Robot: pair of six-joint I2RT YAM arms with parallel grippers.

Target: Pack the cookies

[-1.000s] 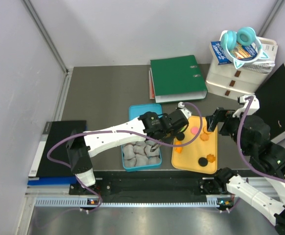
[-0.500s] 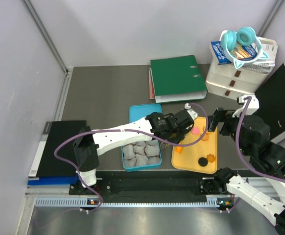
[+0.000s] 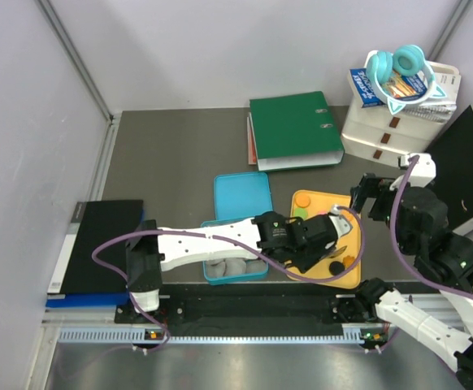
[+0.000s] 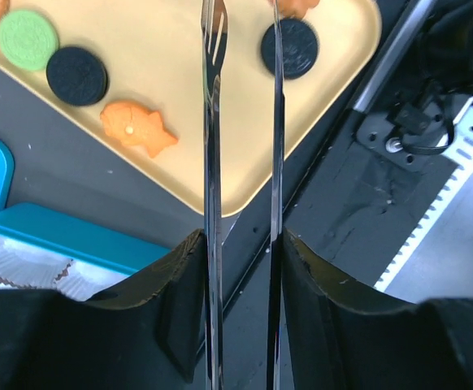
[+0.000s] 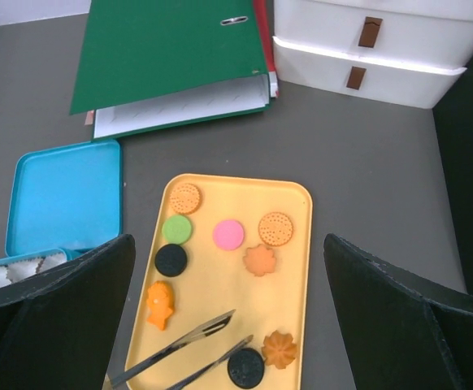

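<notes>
At the left of the table sits the blue box [image 4: 58, 231] with its crinkled paper liners [image 4: 17, 260]. The liners that show hold nothing, so by my reading the packing has hardly begun. Just beyond the box lies its blue lid [image 5: 66, 195].

Next comes the left hand [image 4: 238, 268], reaching low across the left edge of the yellow tray [image 5: 293, 268]. It is pinching a pair of metal tweezers [image 4: 212, 162], and the two blades stand apart with nothing between them. The cookies [image 5: 228, 235] are all on the tray, spread in loose rows. The blade tips are over the near right part, beside a black cookie [image 4: 289, 47], with one blade crossing its left edge rather than straddling it.

That offset is the main risk: a squeeze from here would likely catch only the rim and skid or flip the cookie toward the tray lip, where the table's near edge is close. A flat, thin biscuit may also slip from smooth blades on the carry back to the box. If the hand slackens its pinch, the tweezers could twist in it.

Farthest right, the right hand [image 3: 369, 193] hangs above the tray's far corner — fingers spread wide, holding nothing.
</notes>
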